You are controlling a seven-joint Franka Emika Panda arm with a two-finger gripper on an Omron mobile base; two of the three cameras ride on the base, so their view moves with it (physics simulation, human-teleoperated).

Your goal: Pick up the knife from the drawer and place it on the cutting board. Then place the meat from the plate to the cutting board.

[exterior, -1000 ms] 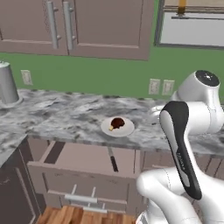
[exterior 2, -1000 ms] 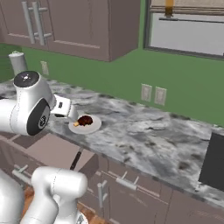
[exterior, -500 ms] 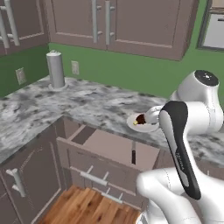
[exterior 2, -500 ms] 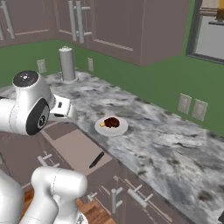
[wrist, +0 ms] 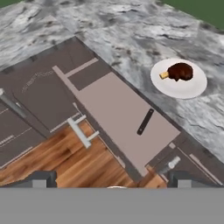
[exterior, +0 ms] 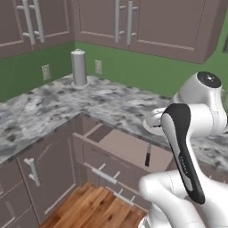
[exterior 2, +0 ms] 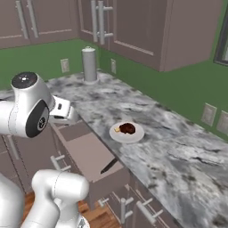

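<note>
The drawer (wrist: 118,113) stands pulled out with the knife (wrist: 145,121) lying inside; the meat (exterior 2: 127,128) sits on the plate (exterior 2: 135,136) beyond. The gripper (wrist: 111,178) hangs spread above, holding nothing.

In the left base view the arm (exterior: 187,147) covers most of the plate (exterior: 149,128), and we cannot see what lies on it; the drawer (exterior: 133,149) passes behind the arm at its right end; of the knife (exterior: 148,156) we make out only a dark sliver, blade and handle not told apart. In the hand view the jaws show at the bottom edge, so we can tell that they stand open.
</note>
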